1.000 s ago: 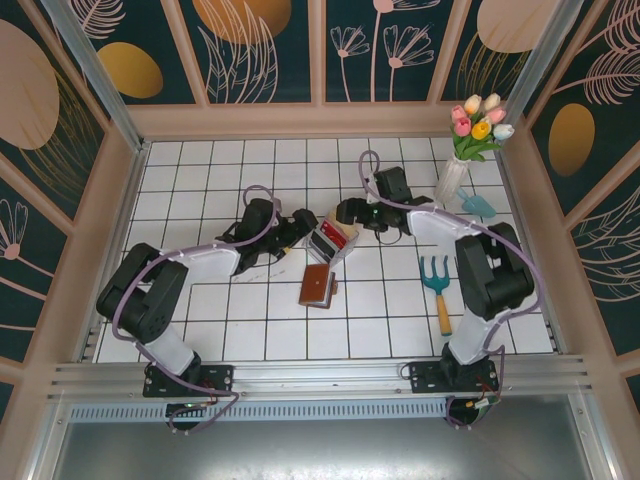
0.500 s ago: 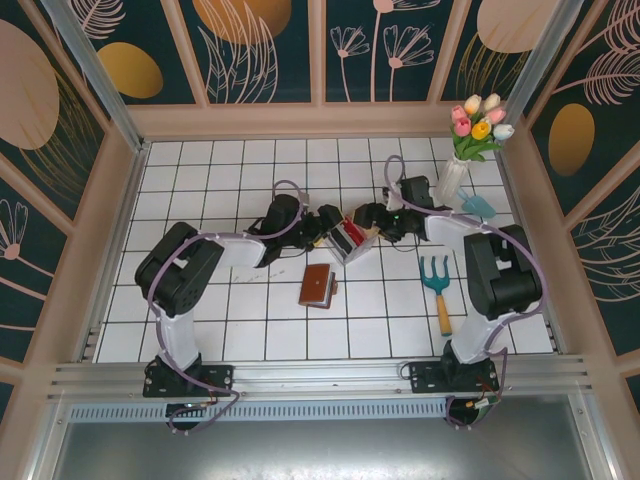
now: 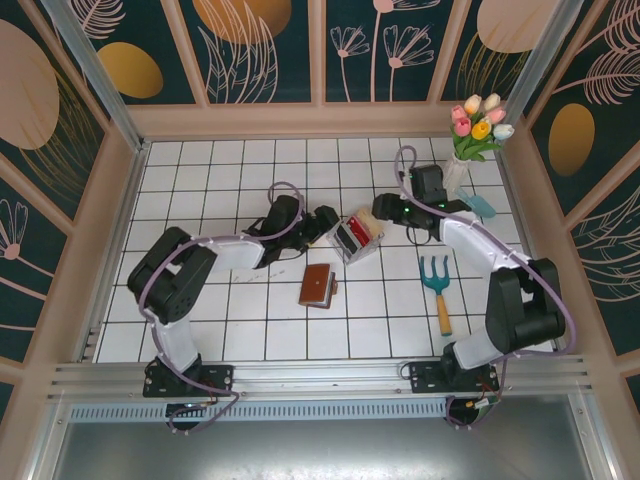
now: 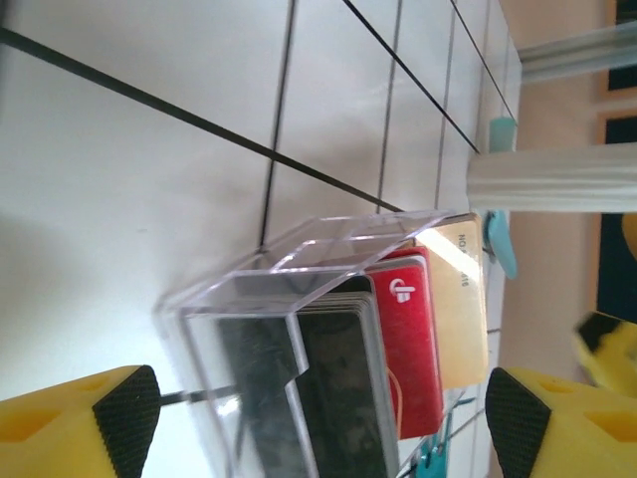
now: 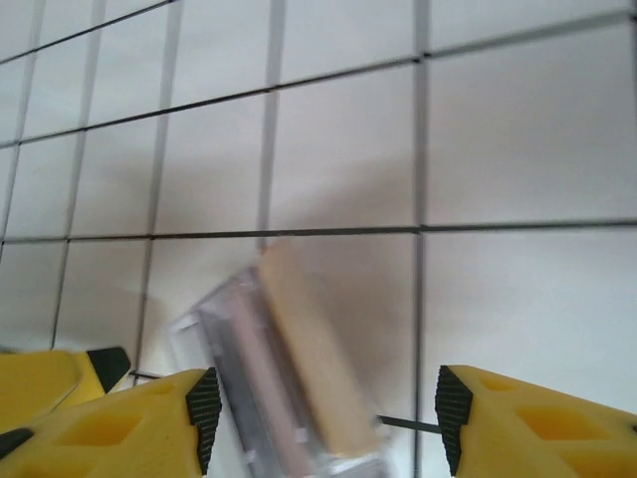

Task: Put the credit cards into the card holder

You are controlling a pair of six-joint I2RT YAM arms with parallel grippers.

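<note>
A surface (image 3: 200,190) of white tiles with dark grout, walled by pale wood frames and dark teal panels painted with flowers; metal rails run along its near edge; a vase of tulips (image 3: 470,135), a teal trowel (image 3: 480,205) and a garden fork (image 3: 438,285) stand at the right. Mid-surface sits a clear tray (image 4: 299,249) holding the credit cards (image 4: 403,349), black, red and cream, on edge; the brown card holder (image 3: 317,286) lies closed just nearer. The left pincer (image 4: 318,423) gapes wide just left of the tray, gripping nothing; the right pincer (image 5: 325,413) stands parted above and to the right of the blurred tray, clear of it.
</note>
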